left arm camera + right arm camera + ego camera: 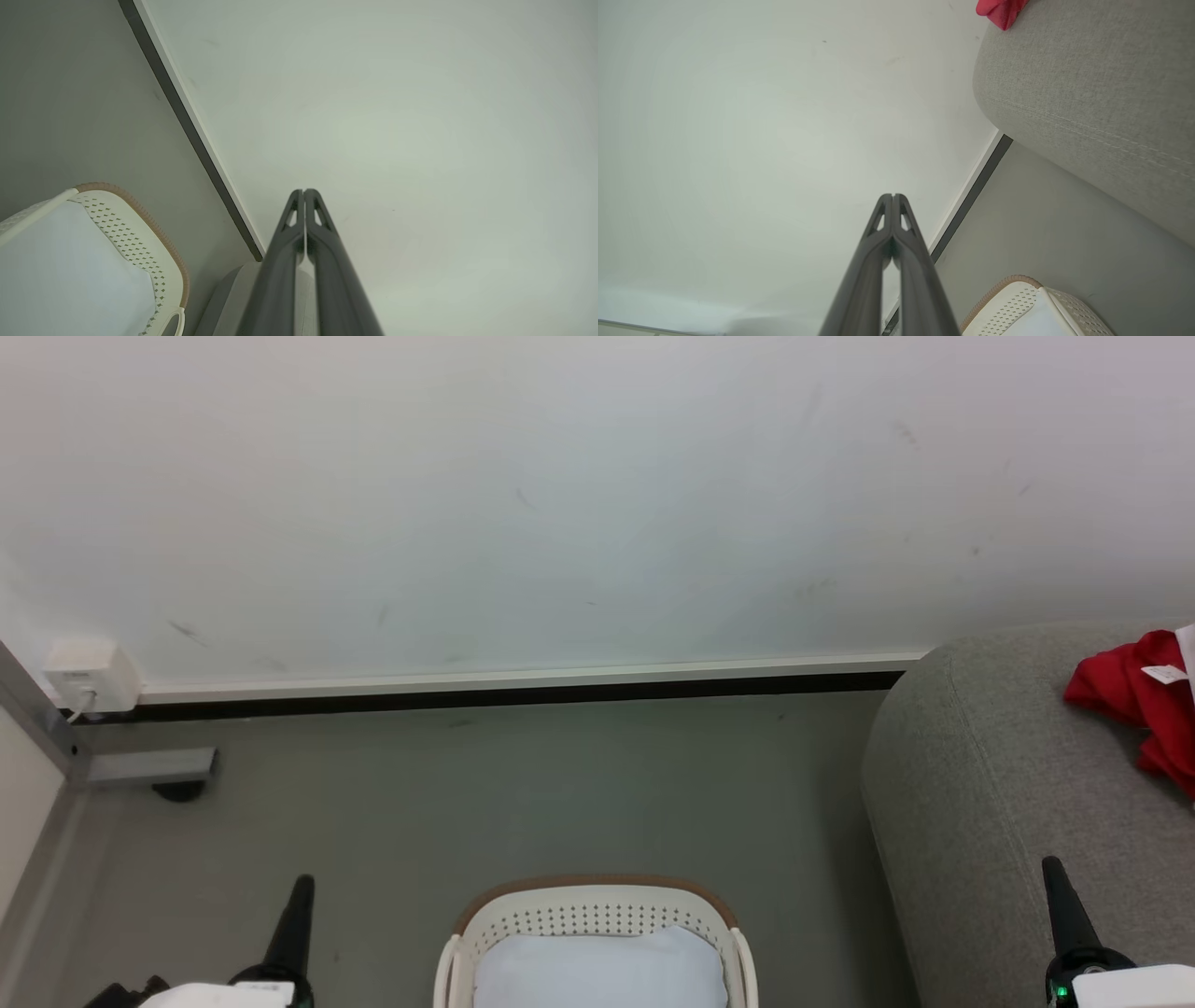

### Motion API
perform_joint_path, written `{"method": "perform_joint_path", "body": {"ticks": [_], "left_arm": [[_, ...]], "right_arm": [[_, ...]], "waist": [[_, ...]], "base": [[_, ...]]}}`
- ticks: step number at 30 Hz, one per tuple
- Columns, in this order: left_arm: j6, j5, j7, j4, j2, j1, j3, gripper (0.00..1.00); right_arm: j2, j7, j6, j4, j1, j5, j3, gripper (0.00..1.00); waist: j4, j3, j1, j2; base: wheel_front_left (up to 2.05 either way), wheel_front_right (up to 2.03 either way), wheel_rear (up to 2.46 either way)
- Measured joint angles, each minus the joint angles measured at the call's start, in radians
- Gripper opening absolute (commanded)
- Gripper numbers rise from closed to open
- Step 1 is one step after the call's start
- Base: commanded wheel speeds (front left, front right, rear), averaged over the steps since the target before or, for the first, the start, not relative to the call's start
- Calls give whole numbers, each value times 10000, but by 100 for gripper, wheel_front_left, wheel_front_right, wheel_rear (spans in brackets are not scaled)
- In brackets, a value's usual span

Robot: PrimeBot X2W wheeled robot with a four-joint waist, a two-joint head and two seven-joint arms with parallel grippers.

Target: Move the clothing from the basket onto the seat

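Across the top of the head view, a plain white wall [560, 504]; below it, a band of grey floor [467, 803].

Down the right side, a large sofa-like seat [980, 803] in light grey woven fabric, rounded at the edges.

At bottom centre, an oval white plastic laundry basket [597, 889] with rows of small holes and a brown rim, standing on the floor apart from the seat. Inside, a pale white-blue pad [597, 971] covering all that shows of the bottom, its visible surface bare. Near end of the basket cut off by the lower frame edge, so cannot rule out a garment there or under the pad.

At the upper right, against the frame edge, a crumpled heap of soft bright red clothing [1134, 695] with a small white label [1164, 674], lying on top of the seat and partly cut off. Same red cloth peeking in at the top of the right wrist view, again on the grey upholstery.

Judged from this: transfer done for at least one garment, quite possibly for all. Left to do, at most a check of the hidden part of the basket.

Smallest: left jaws at lower left and right jaws at lower right of the head view, long dark fingers [294, 919] pointing up the frame. In both wrist views pressed tip to tip, gripping nothing, aimed at the wall.
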Motion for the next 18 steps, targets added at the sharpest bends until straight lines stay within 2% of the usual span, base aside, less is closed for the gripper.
{"method": "perform_joint_path", "body": {"ticks": [18], "left_arm": [[-203,-1336,355,-90,-12,-221,150,0]], "right_arm": [[2,362,0,-190,-142,1503,-232,0]], "waist": [[88,84,0,0]], "base": [[0,0,0]]}}
